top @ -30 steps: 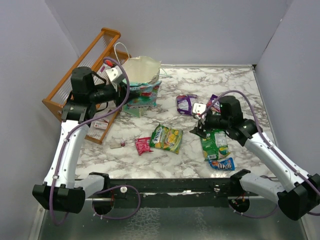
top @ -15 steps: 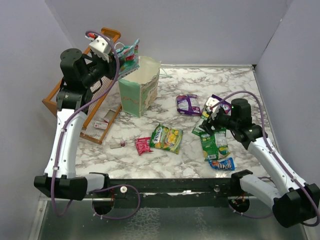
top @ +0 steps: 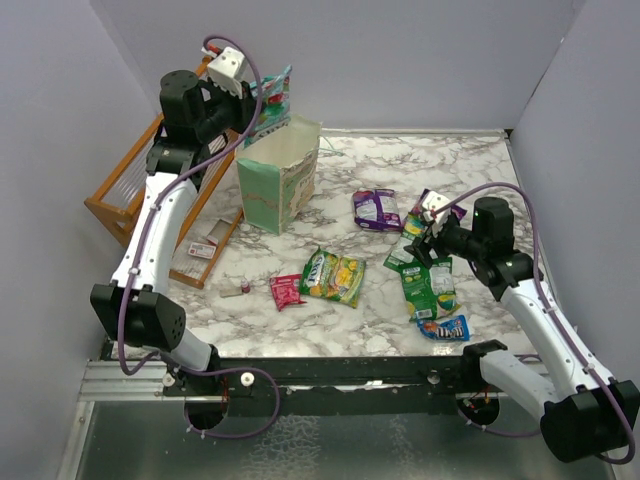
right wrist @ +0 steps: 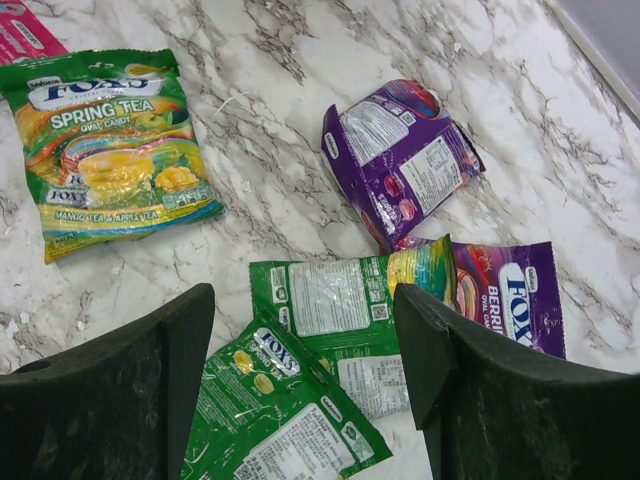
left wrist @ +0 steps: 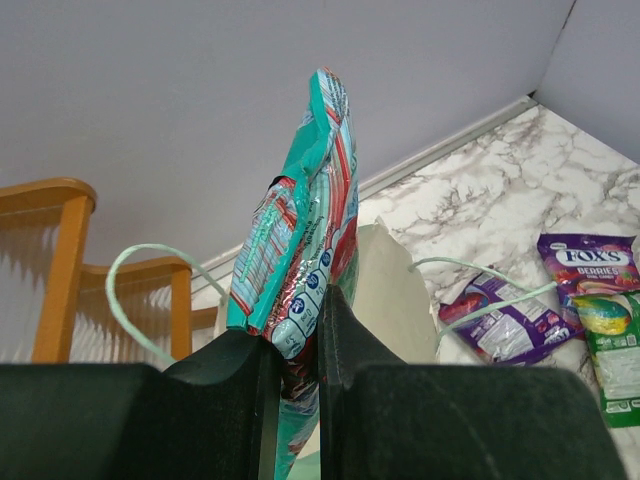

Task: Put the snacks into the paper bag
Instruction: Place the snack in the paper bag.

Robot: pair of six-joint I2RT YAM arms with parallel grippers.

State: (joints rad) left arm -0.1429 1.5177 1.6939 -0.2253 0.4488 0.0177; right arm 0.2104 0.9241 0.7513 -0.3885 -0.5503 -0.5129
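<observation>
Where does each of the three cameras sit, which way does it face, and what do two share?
Top external: above and behind the bases, looking down on the marble table; left arm and right arm show.
Left wrist: on the raised left arm, looking over the paper bag toward the back wall; left fingers pinch a teal packet.
Right wrist: on the right arm, looking down at the Spring Tea packet and others; right fingers apart, empty.
Shared: both wrist views show the purple Fox's Berries packet.
</observation>
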